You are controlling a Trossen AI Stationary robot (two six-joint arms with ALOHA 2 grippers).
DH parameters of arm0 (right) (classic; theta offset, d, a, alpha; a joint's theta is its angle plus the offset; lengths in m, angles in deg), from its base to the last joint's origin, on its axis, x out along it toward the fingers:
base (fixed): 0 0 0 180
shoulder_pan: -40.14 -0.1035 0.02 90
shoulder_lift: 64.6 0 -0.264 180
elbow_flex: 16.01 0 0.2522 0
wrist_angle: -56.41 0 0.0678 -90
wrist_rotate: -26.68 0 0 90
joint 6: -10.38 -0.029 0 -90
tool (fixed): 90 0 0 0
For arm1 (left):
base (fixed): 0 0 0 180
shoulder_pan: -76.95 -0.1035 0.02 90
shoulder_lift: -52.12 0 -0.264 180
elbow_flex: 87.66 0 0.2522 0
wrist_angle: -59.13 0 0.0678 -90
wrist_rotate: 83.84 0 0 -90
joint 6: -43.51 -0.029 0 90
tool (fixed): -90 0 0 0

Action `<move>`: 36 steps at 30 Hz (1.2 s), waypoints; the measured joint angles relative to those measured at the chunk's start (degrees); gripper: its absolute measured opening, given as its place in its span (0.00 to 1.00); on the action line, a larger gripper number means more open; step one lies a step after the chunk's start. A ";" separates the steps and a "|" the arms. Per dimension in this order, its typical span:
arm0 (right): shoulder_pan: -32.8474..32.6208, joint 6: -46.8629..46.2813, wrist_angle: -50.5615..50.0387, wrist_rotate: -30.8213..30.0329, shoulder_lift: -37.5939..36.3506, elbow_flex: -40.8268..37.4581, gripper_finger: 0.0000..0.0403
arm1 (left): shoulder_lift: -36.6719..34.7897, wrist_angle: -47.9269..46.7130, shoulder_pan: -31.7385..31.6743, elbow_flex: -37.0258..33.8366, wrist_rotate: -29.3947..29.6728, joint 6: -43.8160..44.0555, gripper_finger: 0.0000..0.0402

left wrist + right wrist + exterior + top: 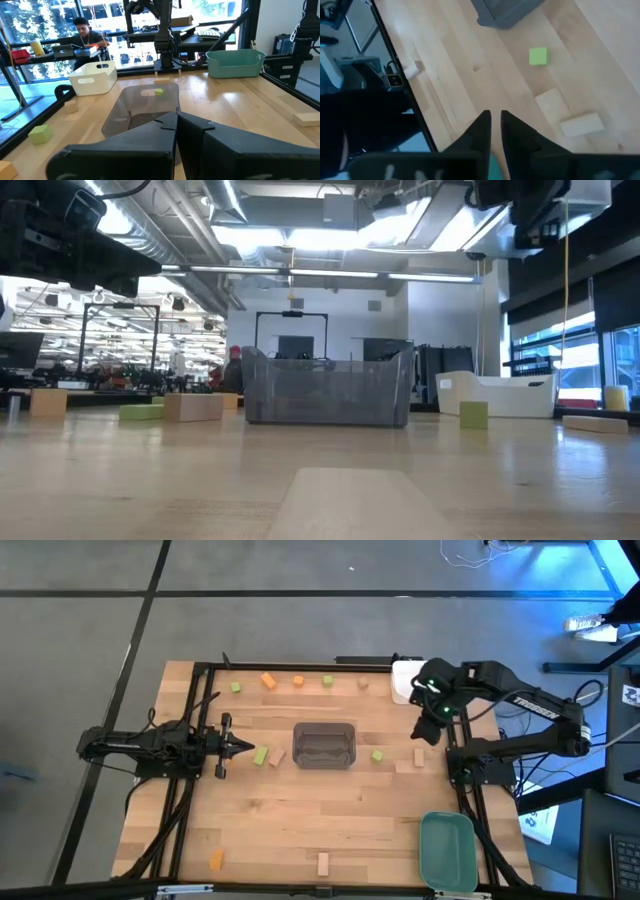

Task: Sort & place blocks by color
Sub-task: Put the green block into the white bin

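With small orange, light green and tan wooden blocks (377, 755) scattered across the table, none yet in the grey tray (324, 745), the empty right gripper (428, 730) (fingers nearly together) hovers above a tan bar (419, 756), which it must open and descend to grasp.

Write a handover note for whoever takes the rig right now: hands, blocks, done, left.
Left hand: shut, empty, raised beside the grey tray.
Right hand: shut, empty, raised near the white tray.
Blocks: all loose on the table; green block and tan block lie nearest the right hand, orange block at the front.
Done: nothing sorted; green tray empty.
Left: every block.
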 joint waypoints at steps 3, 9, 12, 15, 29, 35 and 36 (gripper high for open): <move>-0.17 2.55 1.87 0.07 1.29 0.00 0.18 | 0.00 0.00 0.00 0.01 0.00 0.00 0.00; -1.23 4.63 5.59 -0.35 4.01 0.00 0.27 | 0.01 0.21 0.00 0.01 -1.44 0.44 0.00; -2.09 4.34 7.66 -0.40 5.61 -0.02 0.31 | -0.01 2.23 0.00 0.11 -2.31 0.40 0.00; -3.13 3.93 8.91 -0.44 7.37 -0.02 0.36 | 0.01 2.25 -0.01 2.10 -1.42 0.39 0.00; -7.40 2.68 9.18 -10.09 18.68 -0.07 0.40 | 11.65 -26.70 -0.04 24.26 5.19 3.42 0.00; -9.76 -2.08 9.39 -12.40 25.64 -0.07 0.39 | 21.77 -27.75 -0.04 31.22 6.40 4.47 0.00; -10.09 -3.16 9.40 -13.36 26.81 -0.09 0.39 | 23.22 -28.05 -0.04 32.37 6.52 4.61 0.00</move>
